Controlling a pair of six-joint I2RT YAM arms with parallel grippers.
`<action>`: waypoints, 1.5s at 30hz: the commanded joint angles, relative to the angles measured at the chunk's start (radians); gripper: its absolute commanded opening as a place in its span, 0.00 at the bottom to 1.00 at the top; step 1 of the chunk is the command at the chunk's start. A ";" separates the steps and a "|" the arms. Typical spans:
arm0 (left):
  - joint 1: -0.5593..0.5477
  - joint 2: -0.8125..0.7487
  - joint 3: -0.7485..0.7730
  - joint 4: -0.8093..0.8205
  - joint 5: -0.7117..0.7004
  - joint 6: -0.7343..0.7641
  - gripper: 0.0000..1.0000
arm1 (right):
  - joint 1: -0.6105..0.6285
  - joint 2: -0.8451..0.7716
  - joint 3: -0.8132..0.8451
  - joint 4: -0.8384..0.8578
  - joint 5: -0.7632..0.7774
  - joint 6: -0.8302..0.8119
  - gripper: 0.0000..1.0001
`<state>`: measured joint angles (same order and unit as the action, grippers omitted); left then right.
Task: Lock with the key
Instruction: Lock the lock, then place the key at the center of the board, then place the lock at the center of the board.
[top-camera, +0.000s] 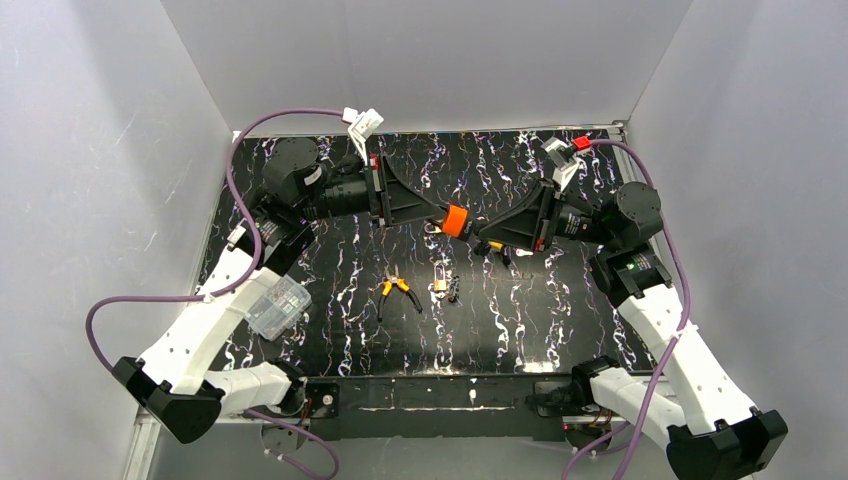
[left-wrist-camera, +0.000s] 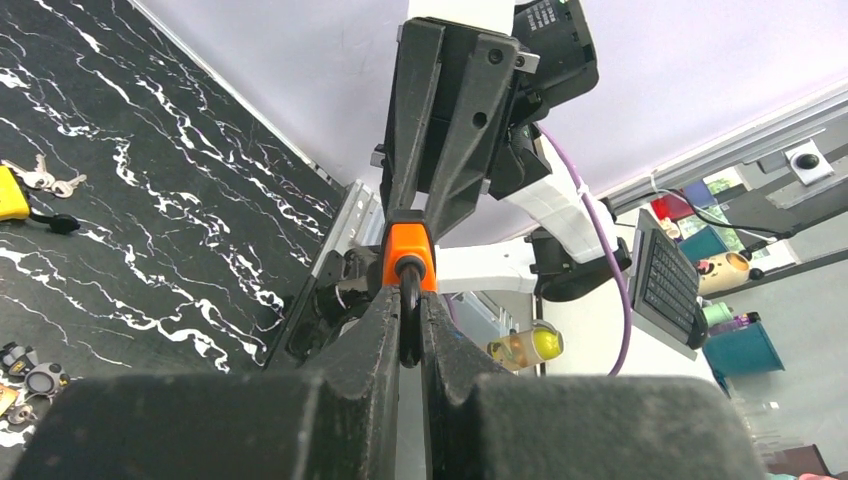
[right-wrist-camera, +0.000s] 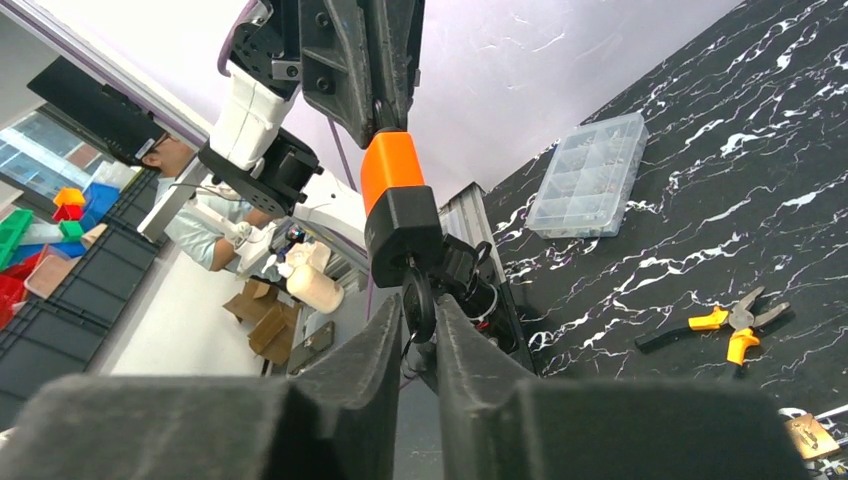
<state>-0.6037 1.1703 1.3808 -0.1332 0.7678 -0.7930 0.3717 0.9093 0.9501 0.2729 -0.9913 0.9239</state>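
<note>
An orange and black padlock (top-camera: 455, 220) hangs in mid-air between my two arms, above the middle of the black marbled table (top-camera: 560, 320). My left gripper (left-wrist-camera: 410, 345) is shut on its dark shackle (left-wrist-camera: 410, 315), with the orange body (left-wrist-camera: 408, 255) just beyond the fingertips. In the right wrist view the padlock (right-wrist-camera: 398, 205) points its black end down at me. A black round key head (right-wrist-camera: 418, 303) sticks out of that end. My right gripper (right-wrist-camera: 418, 325) has its fingers against both sides of the key head.
On the table below lie orange-handled pliers (top-camera: 398, 292), a small brass padlock (top-camera: 440, 284) with a black fob (top-camera: 454, 289), and a clear compartment box (top-camera: 277, 305) by the left arm. Grey walls enclose three sides.
</note>
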 joint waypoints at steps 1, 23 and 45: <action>0.007 -0.005 0.004 0.072 0.032 -0.019 0.00 | 0.004 0.000 0.020 0.047 -0.012 0.007 0.15; 0.115 -0.021 0.014 0.042 0.073 0.011 0.00 | -0.064 -0.070 -0.021 -0.121 0.031 -0.083 0.01; 0.066 0.112 -0.165 0.010 -0.034 -0.017 0.00 | -0.261 -0.043 -0.071 -0.842 0.508 -0.245 0.01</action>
<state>-0.4801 1.2334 1.2565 -0.1421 0.7781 -0.8003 0.1131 0.8529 0.9163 -0.4666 -0.6049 0.7024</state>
